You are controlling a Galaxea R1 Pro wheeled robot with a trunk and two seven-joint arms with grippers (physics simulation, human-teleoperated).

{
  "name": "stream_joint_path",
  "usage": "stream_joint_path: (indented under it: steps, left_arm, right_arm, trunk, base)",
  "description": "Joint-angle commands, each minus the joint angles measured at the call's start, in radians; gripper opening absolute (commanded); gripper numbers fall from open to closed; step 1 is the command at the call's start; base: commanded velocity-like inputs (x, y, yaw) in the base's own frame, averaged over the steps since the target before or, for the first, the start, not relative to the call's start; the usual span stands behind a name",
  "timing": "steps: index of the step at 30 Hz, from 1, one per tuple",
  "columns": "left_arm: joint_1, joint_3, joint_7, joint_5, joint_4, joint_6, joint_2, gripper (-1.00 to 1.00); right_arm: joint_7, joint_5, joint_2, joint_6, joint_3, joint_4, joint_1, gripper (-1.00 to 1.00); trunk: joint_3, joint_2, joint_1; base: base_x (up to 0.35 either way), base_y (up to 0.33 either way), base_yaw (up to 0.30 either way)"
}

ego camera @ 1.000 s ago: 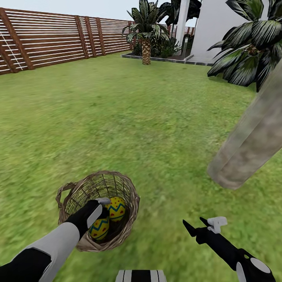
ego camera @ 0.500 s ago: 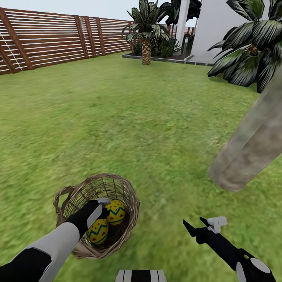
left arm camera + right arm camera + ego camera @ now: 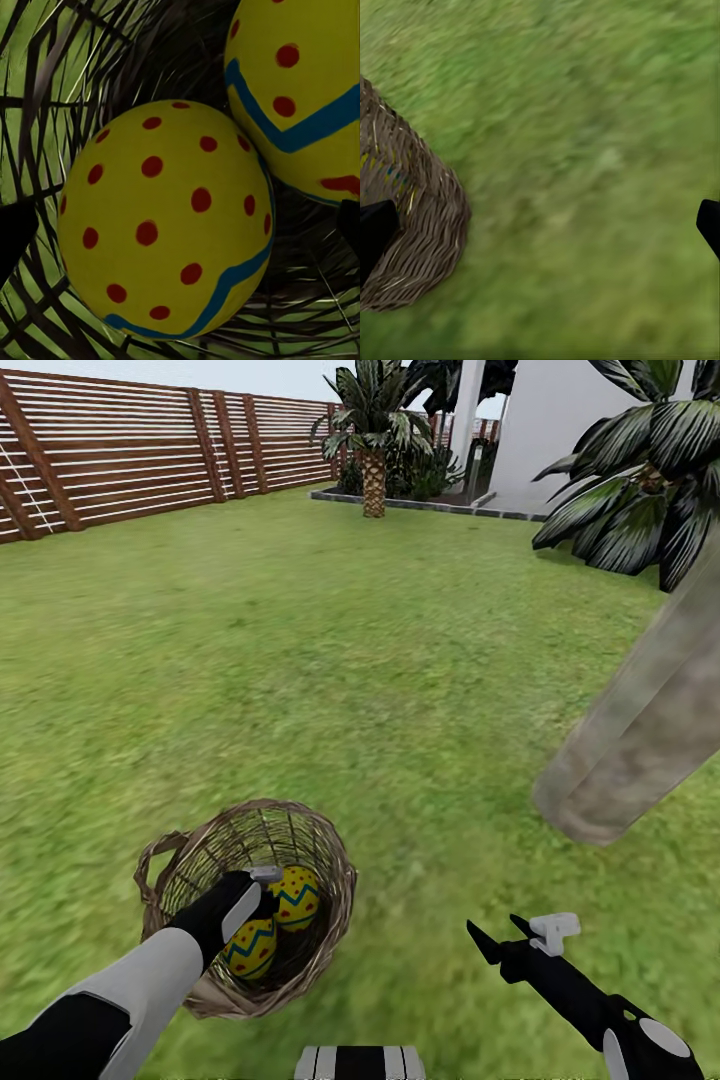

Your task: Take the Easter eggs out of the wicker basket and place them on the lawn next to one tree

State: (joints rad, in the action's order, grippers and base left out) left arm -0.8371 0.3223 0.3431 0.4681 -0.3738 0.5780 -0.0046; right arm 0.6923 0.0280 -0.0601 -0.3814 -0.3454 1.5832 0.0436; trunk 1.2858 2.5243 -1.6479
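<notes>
Left claw (image 3: 262,892) down inside basket (image 3: 318,838), fingers apart around one egg (image 3: 165,221), probably not gripping yet; second egg (image 3: 295,895) beside. Right claw (image 3: 520,935) apart over lawn (image 3: 330,660).

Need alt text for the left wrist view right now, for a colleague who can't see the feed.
Close-up of a yellow Easter egg with red dots and a blue zigzag band, lying between the left gripper's open dark fingertips. A second egg sits against it, both inside the wicker basket, with green grass showing through the weave.

tree (image 3: 640,730) canopy cut off, eggs partly hidden
</notes>
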Motion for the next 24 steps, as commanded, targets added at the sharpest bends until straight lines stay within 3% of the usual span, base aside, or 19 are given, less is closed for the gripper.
stream_joint_path:
  steps: [1, 7, 12, 24]
  left_arm:
    - [0.000, 0.008, 0.008, 0.011, -0.002, 0.004, 0.001, 1.00]
    - [-0.002, 0.008, 0.008, 0.011, -0.003, 0.007, 0.003, 1.00]
    - [-0.002, 0.008, 0.008, 0.011, -0.003, 0.007, 0.003, 1.00]
    - [-0.002, 0.008, 0.013, 0.011, -0.005, 0.007, 0.003, 1.00]
  right_arm:
    - [0.007, 0.003, -0.001, -0.007, -0.003, 0.001, 0.001, 1.00]
    - [0.007, 0.003, -0.001, -0.005, -0.003, 0.001, 0.001, 1.00]
    - [0.007, 0.003, -0.001, -0.005, -0.003, 0.001, 0.001, 1.00]
    - [0.007, 0.003, -0.001, -0.006, -0.003, 0.001, 0.001, 1.00]
  trunk:
    - [0.005, 0.001, 0.000]
    - [0.009, 0.001, -0.001]
    - [0.028, 0.002, -0.003]
    - [0.028, 0.002, -0.003]
  base:
    - [0.000, 0.000, 0.000]
    - [0.000, 0.000, 0.000]
    - [0.000, 0.000, 0.000]
    - [0.000, 0.000, 0.000]
